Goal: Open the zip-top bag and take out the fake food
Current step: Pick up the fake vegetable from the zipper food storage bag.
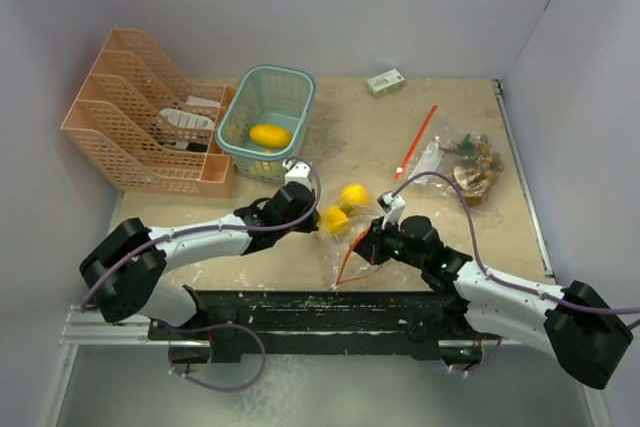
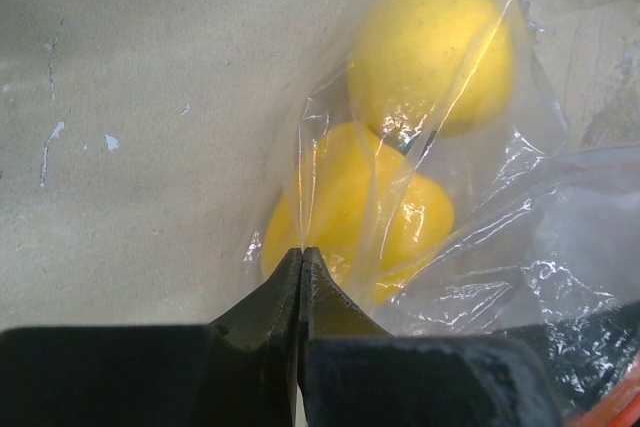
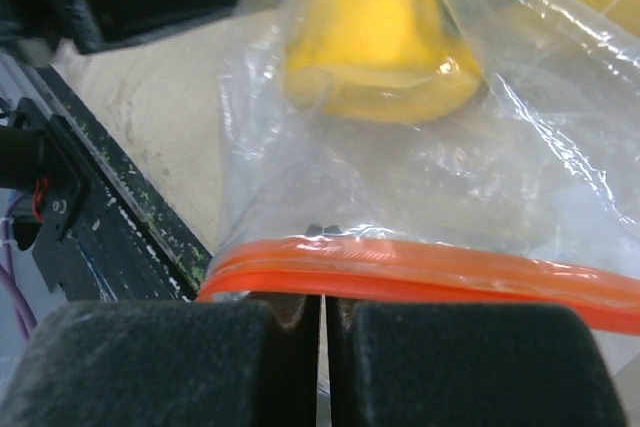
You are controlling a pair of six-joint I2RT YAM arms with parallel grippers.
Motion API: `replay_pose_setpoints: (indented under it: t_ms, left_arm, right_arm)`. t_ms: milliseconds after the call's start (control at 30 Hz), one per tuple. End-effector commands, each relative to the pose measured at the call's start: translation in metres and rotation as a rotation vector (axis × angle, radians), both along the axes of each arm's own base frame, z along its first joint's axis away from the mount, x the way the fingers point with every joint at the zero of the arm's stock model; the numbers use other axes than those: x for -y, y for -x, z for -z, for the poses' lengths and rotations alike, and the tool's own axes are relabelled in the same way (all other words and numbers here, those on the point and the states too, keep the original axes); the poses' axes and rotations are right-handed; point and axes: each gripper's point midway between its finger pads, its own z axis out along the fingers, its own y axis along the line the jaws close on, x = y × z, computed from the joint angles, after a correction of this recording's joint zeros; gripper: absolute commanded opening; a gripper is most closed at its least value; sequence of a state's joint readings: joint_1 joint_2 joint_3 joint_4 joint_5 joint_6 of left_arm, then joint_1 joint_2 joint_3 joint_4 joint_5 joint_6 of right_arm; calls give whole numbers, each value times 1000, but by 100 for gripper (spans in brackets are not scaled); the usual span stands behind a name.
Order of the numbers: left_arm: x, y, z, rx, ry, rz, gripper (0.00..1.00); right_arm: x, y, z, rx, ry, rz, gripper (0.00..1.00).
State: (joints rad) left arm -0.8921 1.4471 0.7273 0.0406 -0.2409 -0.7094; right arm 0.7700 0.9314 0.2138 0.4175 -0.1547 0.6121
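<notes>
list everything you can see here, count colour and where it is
zip-top bag: one, clear with orange zip, centre, held by both grippers
yellow fruits: two, inside that bag
single fruit: one, yellow, in the basket
basket: one, teal, back centre
second bag: one, clear with orange zip, right side, brownish pieces inside
small box: one, white-green, back edge
file organiser: one, peach, back left
left gripper: black, shut on the zip-top bag's plastic
right gripper: black, shut on its orange zip
</notes>
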Motion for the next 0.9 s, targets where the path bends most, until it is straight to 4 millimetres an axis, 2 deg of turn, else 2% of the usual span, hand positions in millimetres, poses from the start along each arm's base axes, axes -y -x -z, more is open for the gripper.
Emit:
replay_pose_setpoints:
  t_ms: [0,200,333,533,733,867]
  left_arm:
    - [1,-2,-37,73,63,15,0]
    - [-13,6,-56,103,102,-6,0]
    - [-18,9,-63,111,103,-13,0]
    - [-20,10,-69,116,120,-20,0]
    - [-20,12,-83,136,152,-11,0]
    - [-18,14,-96,160,167,17,0]
  right_arm:
    - [1,-9,4,-6,-3,49,0]
    - [0,-12,14,-27,15,64,0]
    - [-2,-15,14,-20,13,63,0]
    - [-11,-26,0,25,-30,67,0]
    - [-9,-22,16,-16,7,66,0]
    - [-11,-24,11,1,-11,65,0]
